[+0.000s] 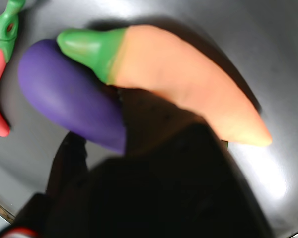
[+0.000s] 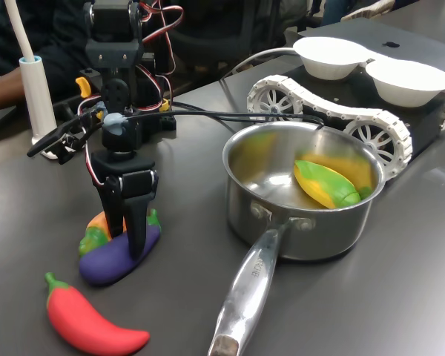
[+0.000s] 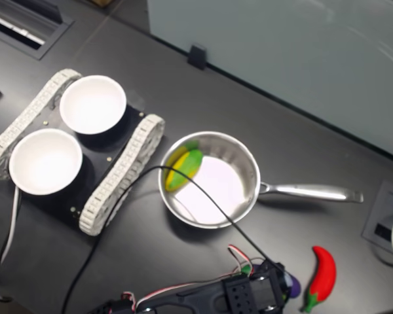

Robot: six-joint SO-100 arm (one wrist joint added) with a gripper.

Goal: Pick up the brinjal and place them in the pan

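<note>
Straddling brinjal [image 2: 117,257], pincer [image 2: 130,241], beside carrot [image 1: 188,79]

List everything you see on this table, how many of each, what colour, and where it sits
brinjal: one, purple, on the table under the pincer, touching the carrot
carrot: one, orange with a green top, lying against the brinjal
chilli: one, red with a green stem, nearest the camera in the first exterior view
pan: one, shiny steel, long handle, to the first exterior view's right of the brinjal
yellow-green toy: one, lying inside the pan
white bowls: two, on the tracked vehicle
tracked vehicle: one, black with white treads, behind the pan
table: one, dark grey
person's arm: one, far edge, first exterior view's left
pincer: one, black, down at the brinjal; whether it grips is unclear
</note>
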